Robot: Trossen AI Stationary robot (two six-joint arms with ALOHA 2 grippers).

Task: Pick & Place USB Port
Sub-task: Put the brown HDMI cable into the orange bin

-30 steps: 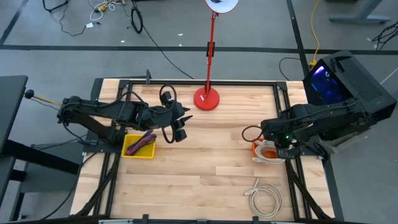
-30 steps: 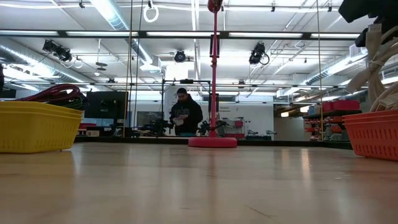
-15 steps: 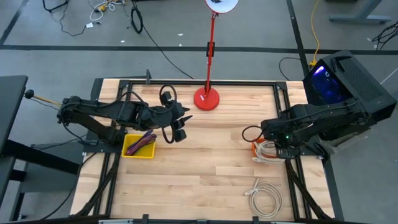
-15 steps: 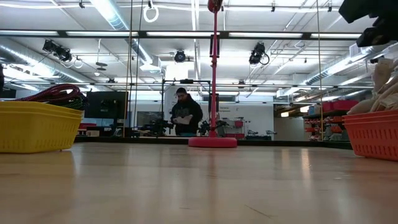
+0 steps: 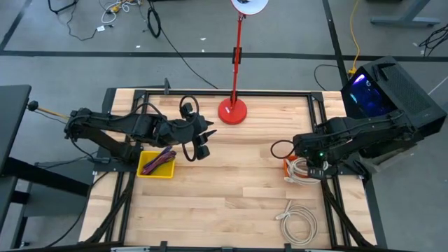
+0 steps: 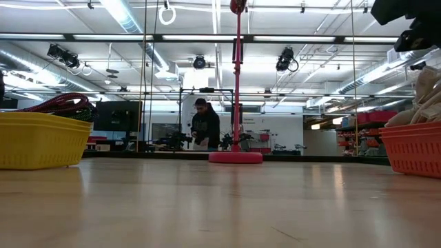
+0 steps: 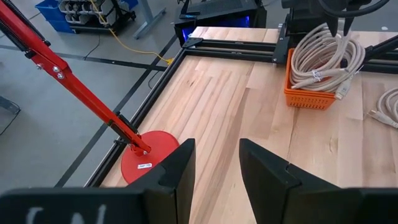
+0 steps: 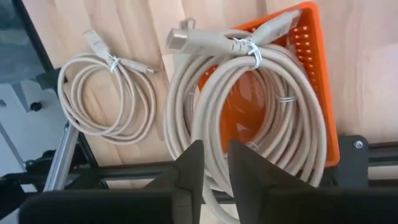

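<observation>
Coiled beige USB cable [image 8: 249, 118] lying in orange basket [image 8: 317, 93] at counter [image 5: 231, 189] right edge, overhanging its rim, plug end toward second loose coil [image 5: 297, 222], right gripper [image 5: 316, 170] above, jaws slightly parted, empty, left gripper [image 5: 201, 142] jaws spread, near yellow basket [image 5: 155, 166], coil's lower part cut off.

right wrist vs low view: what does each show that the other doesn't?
Right wrist only: the loose coiled cable lying on the table beside the basket, and the right gripper with its jaws slightly apart above the basket.

Low only: the yellow basket with red cables in it, the red lamp stand and a person in the room behind.

Both: the orange basket and the beige cable bundle in it, which spills over the rim in the right wrist view.
</observation>
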